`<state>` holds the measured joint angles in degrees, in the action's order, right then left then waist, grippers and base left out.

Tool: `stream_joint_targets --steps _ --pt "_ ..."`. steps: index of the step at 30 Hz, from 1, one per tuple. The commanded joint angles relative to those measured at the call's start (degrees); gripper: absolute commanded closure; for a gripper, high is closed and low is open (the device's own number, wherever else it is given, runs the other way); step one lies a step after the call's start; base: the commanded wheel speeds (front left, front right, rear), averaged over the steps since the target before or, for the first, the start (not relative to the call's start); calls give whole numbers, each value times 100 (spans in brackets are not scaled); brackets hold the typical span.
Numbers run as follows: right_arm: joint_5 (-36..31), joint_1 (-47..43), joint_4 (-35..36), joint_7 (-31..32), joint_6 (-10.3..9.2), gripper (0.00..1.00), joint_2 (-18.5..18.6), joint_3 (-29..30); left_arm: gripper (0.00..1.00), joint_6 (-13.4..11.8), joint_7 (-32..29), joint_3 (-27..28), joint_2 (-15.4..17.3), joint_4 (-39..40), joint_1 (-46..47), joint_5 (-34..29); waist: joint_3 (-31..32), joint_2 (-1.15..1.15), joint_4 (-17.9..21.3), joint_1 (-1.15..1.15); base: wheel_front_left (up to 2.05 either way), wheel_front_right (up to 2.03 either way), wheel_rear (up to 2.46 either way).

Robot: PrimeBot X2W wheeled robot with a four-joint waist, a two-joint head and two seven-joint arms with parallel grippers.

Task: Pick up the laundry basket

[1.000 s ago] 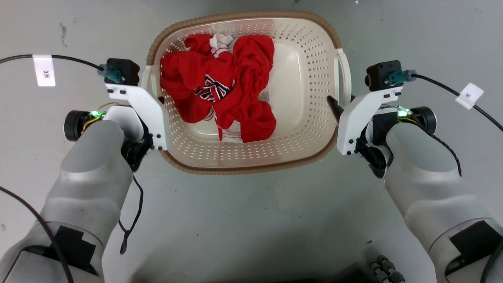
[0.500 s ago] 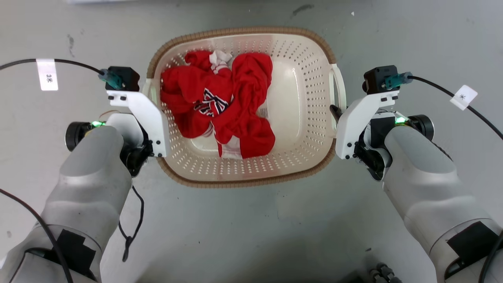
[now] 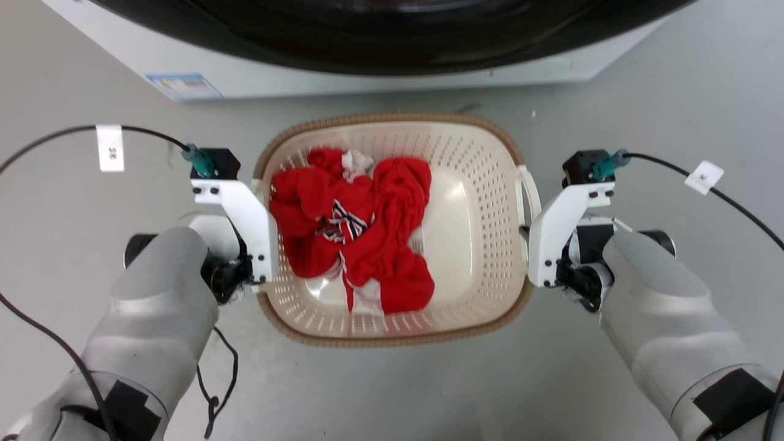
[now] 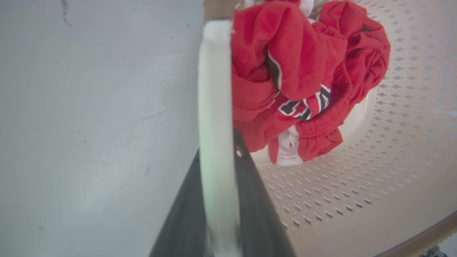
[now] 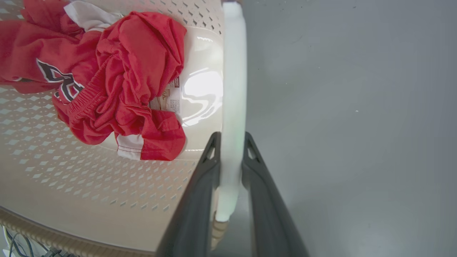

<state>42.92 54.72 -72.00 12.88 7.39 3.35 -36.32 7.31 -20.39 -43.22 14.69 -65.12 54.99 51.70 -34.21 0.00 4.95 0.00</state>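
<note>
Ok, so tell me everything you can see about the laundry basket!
The laundry basket is cream plastic, a rounded rectangle with little holes in its walls and a brown woven-look rim. It is upright and open, with crumpled red clothes inside, mostly on the robot's left. Each side has a white loop handle: the left end effector clamps one, the right end effector the other.

No print reads clearly on the cable tags point(image 3: 110, 149), garment point(image 3: 352, 229) or sticker point(image 3: 184, 86).
</note>
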Motion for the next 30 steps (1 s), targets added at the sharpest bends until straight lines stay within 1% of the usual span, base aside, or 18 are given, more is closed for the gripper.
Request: stream_joint_targets --steps 1,12,22,30 --pt "46 -96 13 93 18 100 -57 -48 100 30 -62 -62 -98 64 -102 73 482 0 -67 0 0 0 0" --pt "446 -440 -38 920 19 100 -62 -114 100 43 -721 -353 -141 58 -459 622 1651 0 -126 0 0 0 0" --pt "671 -672 -121 1609 19 100 -30 -86 100 44 -1233 -510 -203 10 -783 1049 2411 0 -157 0 0 0 0" --pt "706 -1040 -158 2025 19 100 -26 -18 100 47 -1329 -609 -315 -35 -1183 1316 2998 0 -210 0 0 0 0"
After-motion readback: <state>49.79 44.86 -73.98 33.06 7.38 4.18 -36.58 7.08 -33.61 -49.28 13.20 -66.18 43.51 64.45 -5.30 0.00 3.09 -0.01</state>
